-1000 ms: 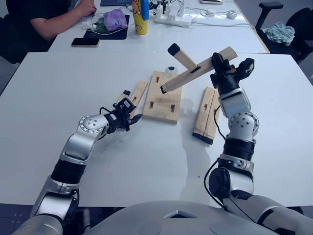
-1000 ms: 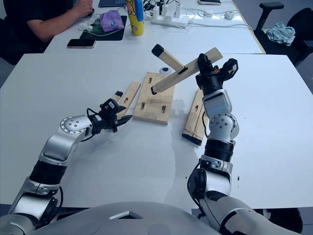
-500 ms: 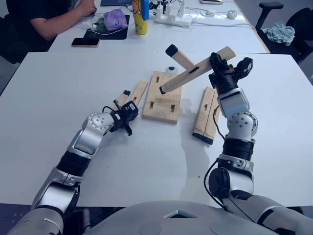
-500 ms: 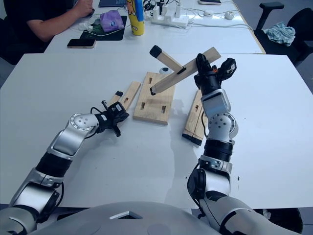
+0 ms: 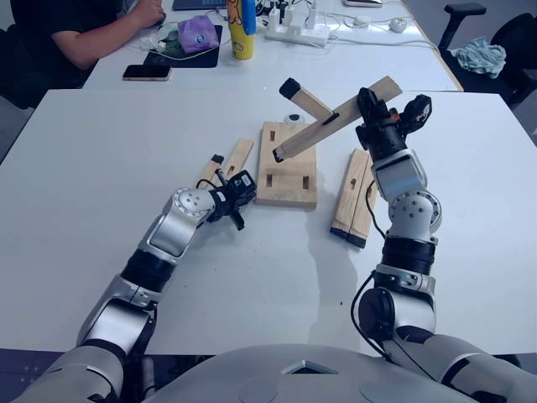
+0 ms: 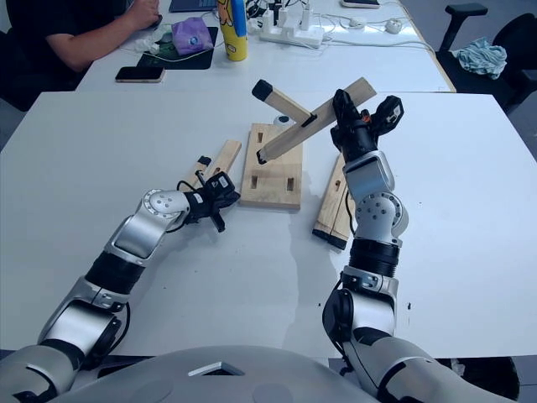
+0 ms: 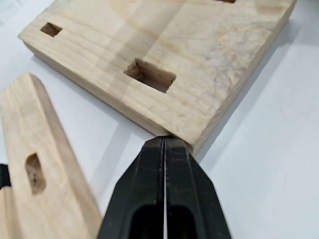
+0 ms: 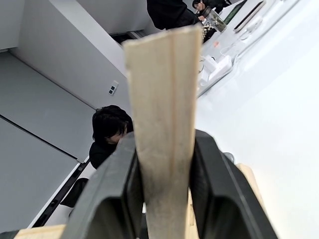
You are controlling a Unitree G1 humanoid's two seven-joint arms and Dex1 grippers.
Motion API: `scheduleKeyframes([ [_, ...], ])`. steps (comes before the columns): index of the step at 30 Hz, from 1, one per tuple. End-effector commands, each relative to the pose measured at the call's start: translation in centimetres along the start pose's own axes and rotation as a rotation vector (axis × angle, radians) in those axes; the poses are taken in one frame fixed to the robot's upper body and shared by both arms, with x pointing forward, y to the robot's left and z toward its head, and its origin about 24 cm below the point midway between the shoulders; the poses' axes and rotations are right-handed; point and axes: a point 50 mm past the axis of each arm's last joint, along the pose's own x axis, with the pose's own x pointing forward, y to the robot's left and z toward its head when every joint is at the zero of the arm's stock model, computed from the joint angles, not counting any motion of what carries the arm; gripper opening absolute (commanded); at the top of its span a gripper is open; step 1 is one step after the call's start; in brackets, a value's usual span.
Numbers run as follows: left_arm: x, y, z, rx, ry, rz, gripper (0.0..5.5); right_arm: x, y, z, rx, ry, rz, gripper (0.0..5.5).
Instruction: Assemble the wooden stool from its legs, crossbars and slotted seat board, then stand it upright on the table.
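Right now your left gripper [image 7: 164,144] has its jaws pressed shut, with nothing between them. Their tips touch the near edge of the seat board [image 5: 287,164], close to a corner. The board lies flat just beyond those jaws, its slots [image 7: 149,75] facing up. A loose leg [image 5: 235,158] lies just beside the jaws, on the side away from the other arm, and it has a slot of its own.

Your right gripper [image 5: 379,117] is raised above the table [image 5: 101,151], its jaws clamped on a frame [image 5: 323,130] of two joined wooden pieces. The long piece slopes down from the jaws toward the board, and its low end hangs over the board's far half. The shorter piece, capped in black, joins it close to the jaws. Below these jaws, two more legs [image 5: 354,197] lie side by side on the table, touching.

Beyond both grippers a second table carries a phone [image 5: 147,73], a yellow can [image 5: 242,29] and a power strip [image 5: 295,34]. A chair [image 5: 470,34] with a cloth [image 5: 481,57] on it stands off past the right jaws.
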Motion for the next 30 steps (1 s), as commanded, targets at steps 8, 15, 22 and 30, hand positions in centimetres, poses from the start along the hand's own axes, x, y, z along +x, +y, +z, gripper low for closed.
scheduleKeyframes([
  [8,-0.7,-0.4,1.7,0.010,-0.120,0.080,0.00,-2.9,0.6,1.5,-0.121,-0.028,-0.041,1.04],
  [15,-3.1,-1.2,1.2,-0.047,-0.281,0.210,0.00,-5.4,0.1,2.8,-0.199,-0.040,-0.139,1.04],
  [22,-3.7,-1.5,1.4,-0.074,-0.317,0.242,0.00,-5.0,0.1,2.9,-0.223,-0.042,-0.153,1.04],
  [30,-3.4,-1.8,2.0,-0.053,-0.326,0.189,0.00,-5.0,-0.4,3.0,-0.249,-0.085,-0.166,1.04],
])
